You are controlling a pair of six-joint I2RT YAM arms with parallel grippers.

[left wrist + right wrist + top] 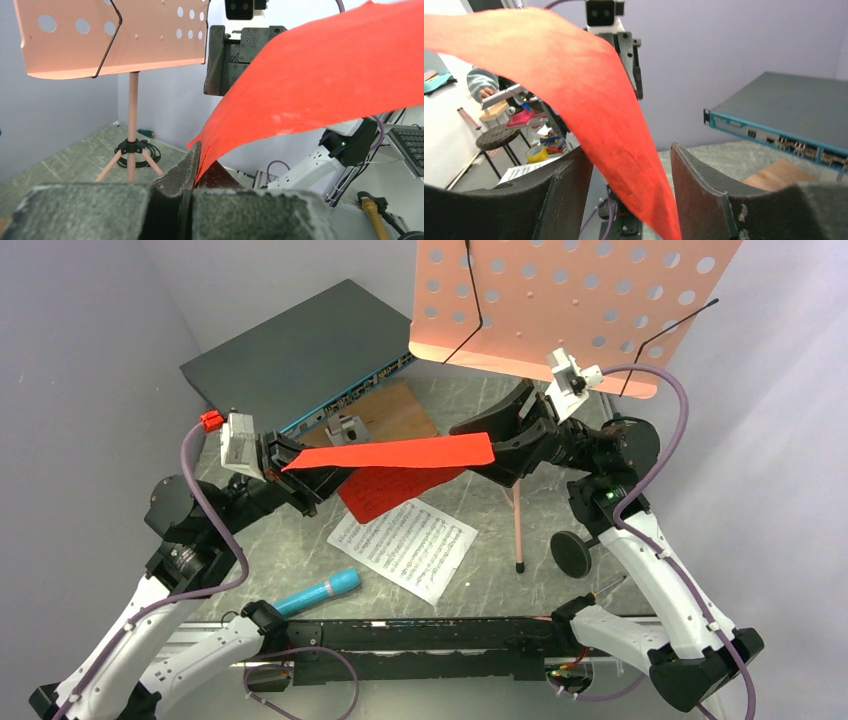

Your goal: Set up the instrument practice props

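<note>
My left gripper [283, 462] is shut on one end of a red sheet-music page [390, 452], held level above the table. It shows in the left wrist view [320, 85], pinched at the fingertips [196, 165]. My right gripper [497, 447] is open, its jaws either side of the page's other end [614, 130]. The salmon-pink perforated music stand [560, 300] stands at the back right. A second red page [385, 490] and a white page [405, 543] lie on the table. The cyan-blue microphone [318, 592] lies at the front left. The black round-base mic stand [572, 552] sits at the right.
A dark grey network switch [300, 355] lies at the back left, with a wooden board [385, 412] and small metal bracket [347, 427] in front of it. The stand's pink pole [517, 525] reaches the table near the white page.
</note>
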